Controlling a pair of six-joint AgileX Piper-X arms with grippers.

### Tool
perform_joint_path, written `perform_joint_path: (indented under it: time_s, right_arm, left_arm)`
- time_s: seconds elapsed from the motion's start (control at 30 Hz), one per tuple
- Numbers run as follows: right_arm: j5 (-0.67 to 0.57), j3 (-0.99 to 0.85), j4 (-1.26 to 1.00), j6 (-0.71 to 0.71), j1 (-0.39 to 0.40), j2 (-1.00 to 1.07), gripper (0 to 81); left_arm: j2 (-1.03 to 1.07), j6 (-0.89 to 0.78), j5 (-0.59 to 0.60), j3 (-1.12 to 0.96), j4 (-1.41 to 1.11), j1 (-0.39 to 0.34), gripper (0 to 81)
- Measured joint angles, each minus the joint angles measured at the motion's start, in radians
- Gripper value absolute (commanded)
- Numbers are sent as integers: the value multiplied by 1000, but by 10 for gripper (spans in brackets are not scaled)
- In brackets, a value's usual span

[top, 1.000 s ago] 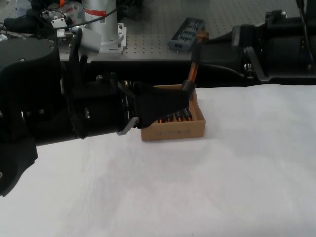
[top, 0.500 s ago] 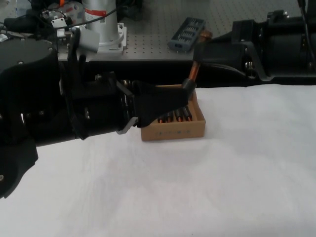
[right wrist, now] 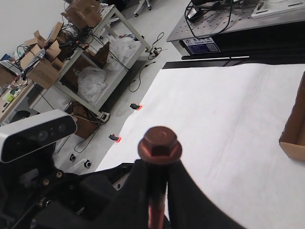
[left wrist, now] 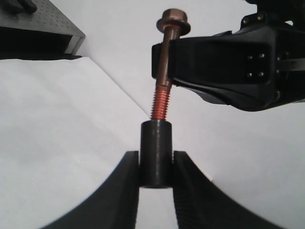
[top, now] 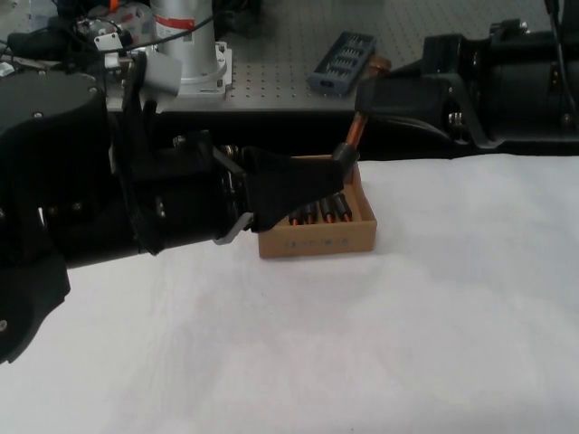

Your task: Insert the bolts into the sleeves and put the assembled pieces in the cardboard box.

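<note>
My left gripper is shut on a black sleeve and holds it upright. Directly above the sleeve, my right gripper is shut on the shank of a copper bolt. The bolt's threaded end meets the sleeve's top opening. From the right wrist, the bolt's flanged head shows between the fingers. In the high view the bolt and sleeve hang over the far right corner of the cardboard box, which holds several assembled pieces.
A white cloth covers the bench in front of the box. Behind it lie a perforated metal plate, a grey bit holder and a silver arm base. The box's edge shows in the right wrist view.
The right arm's body has shifted left toward the bolt. The bolt, sleeve and left arm stay where they were.
</note>
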Motion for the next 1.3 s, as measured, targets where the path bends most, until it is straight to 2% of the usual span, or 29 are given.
perform_joint_path:
  time_s: [0.47,1.3]
  right_arm:
    - [4,-6,40,21,0,0,25]
    - [-76,4,41,-13,0,11,25]
  left_arm:
    - [3,-17,3,2,0,0,6]
    - [-2,-15,79,-6,146,2,6]
